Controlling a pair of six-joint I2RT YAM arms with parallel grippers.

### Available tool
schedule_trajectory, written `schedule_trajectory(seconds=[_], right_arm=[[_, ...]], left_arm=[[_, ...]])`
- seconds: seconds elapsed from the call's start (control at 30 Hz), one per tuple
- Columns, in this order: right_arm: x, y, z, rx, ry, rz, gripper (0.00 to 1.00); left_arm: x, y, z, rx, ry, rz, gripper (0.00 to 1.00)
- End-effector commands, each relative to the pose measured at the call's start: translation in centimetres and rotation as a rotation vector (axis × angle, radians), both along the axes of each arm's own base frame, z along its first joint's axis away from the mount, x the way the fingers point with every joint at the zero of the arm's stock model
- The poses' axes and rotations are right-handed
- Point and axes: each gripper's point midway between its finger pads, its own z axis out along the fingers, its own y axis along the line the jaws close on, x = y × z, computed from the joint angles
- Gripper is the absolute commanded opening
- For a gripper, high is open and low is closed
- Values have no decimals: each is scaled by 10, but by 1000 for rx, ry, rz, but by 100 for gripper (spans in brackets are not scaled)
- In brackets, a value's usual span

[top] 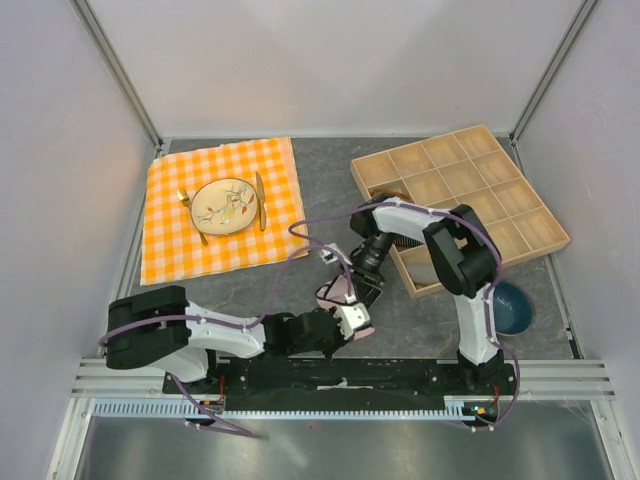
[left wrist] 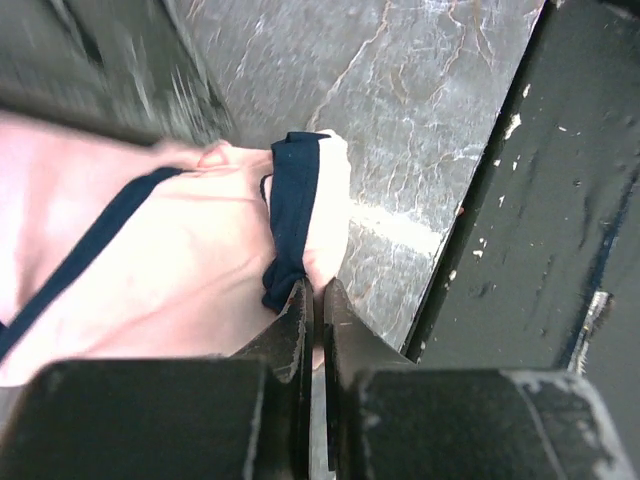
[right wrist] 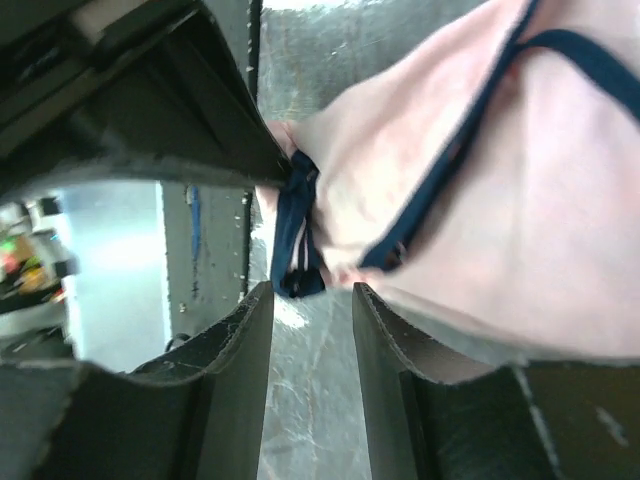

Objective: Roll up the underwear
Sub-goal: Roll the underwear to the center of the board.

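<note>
I see my left gripper point(left wrist: 317, 292) pressed together, pinching the navy-edged corner of the underwear point(left wrist: 170, 280). My right gripper point(right wrist: 310, 298) stands spread with nothing between its fingers, the bunched edging just beside them. The pale pink fabric is mid-table point(left wrist: 400, 120), toward the near edge, between both grippers
</note>
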Motion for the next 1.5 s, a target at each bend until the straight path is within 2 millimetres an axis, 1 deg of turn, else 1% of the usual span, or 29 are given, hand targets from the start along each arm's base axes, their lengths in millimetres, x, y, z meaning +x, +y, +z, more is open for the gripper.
schedule_trajectory(seconds=[0.0,0.07,0.1,0.13,0.2,0.23,0.27,0.3,0.33,0.4,0.43,0.5,0.53,0.67,0.87,1.0,1.03,1.07,1.1,1.17,1.2,1.23,1.27,1.3,1.33,1.37,1.4,1.43,1.47], right_arm=[[32,7,33,191,-151,-87,45],[38,2,43,242,-191,-104,45],[39,0,46,266,-209,-103,45],[39,0,56,300,-252,-93,45],[33,-3,61,355,-303,-64,45],[30,-1,73,418,-359,-42,45],[21,-5,71,451,-378,-12,45],[17,-5,72,501,-425,31,47],[16,-1,81,567,-515,72,48],[1,-3,70,589,-563,118,51],[4,6,73,611,-681,174,53],[-5,8,55,570,-740,203,55],[-11,20,50,583,-814,232,55],[-1,25,27,479,-982,313,56],[-3,19,-7,396,-1036,403,56],[2,9,-28,289,-1041,445,50],[-1,7,-34,274,-1020,454,47],[-4,6,-36,269,-1004,463,39],[-10,2,-41,251,-969,471,33],[-13,4,-40,246,-932,454,19],[-15,-1,-40,214,-892,427,15],[-18,7,-35,248,-842,402,13],[-19,7,-32,255,-803,378,12],[-20,-2,-32,240,-732,336,11],[-16,2,-24,253,-710,309,11],[-19,5,-19,283,-651,277,11],[-20,-4,-19,254,-573,234,11],[-15,0,-12,274,-553,215,11],[-18,5,-6,310,-495,184,11]], left_arm=[[-19,28,-22,-48,346,50,2],[-22,32,-22,-88,436,58,2],[-12,35,-22,-111,461,93,2],[-16,38,-23,-119,510,83,2],[-4,43,-26,-138,584,143,2],[-7,43,-25,-146,633,132,2],[-5,43,-24,-162,673,156,2],[4,49,-30,-161,717,202,2],[2,49,-29,-168,781,207,2],[11,57,-37,-149,862,273,2],[11,56,-41,-134,925,279,2],[17,59,-47,-123,995,307,2],[17,55,-50,-114,1039,301,2],[25,46,-55,-104,1070,301,2],[36,44,-56,-112,1071,319,2],[43,42,-51,-131,1053,335,3],[45,42,-49,-139,1046,346,8],[49,42,-48,-147,1033,360,12],[56,43,-40,-171,990,380,16],[67,42,-24,-229,903,380,32],[74,48,-11,-271,826,406,41],[78,51,-1,-294,759,397,48],[79,54,8,-314,704,388,50],[79,65,5,-312,644,414,51],[83,65,35,-383,516,365,51],[74,63,43,-395,450,316,51],[72,71,44,-409,365,325,51],[70,71,65,-460,258,280,52],[54,65,72,-478,212,211,52]])
